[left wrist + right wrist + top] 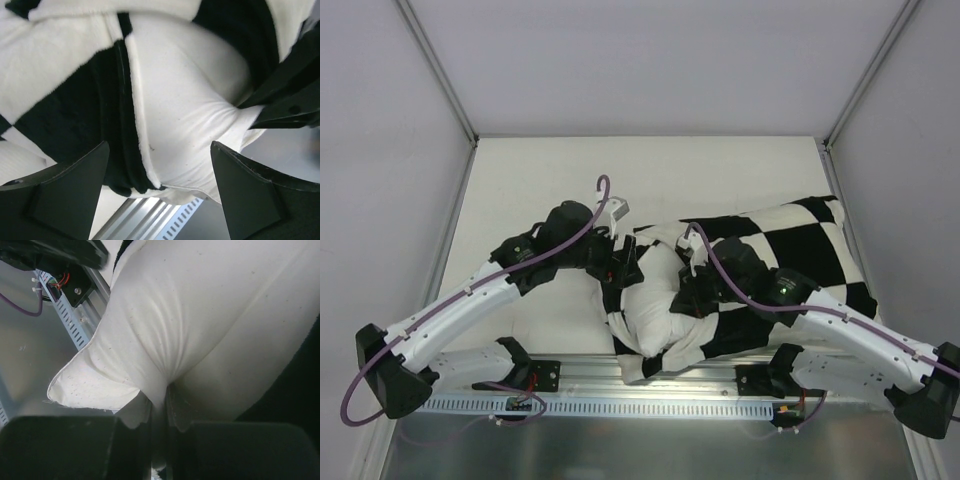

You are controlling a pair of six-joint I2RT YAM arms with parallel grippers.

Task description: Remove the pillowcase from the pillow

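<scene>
The job looks partway done. The pillowcase (pixel 800 235) covers the right-hand part of the pillow (pixel 655 300), whose bare white end bulges out of the case's mouth near the front edge of the counter (pixel 650 170). The right tool (pixel 160 427) is clamped tight on a pinch of the pillow's white cloth, anchoring it. The left tool (pixel 159 150) gapes wide with nothing in it. It sits just over the bare bulge, with the case's dark hem between its open fingers. Next, I judge, the left tool must close on that hem, taking the case alone, and draw it away from the bare end.
</scene>
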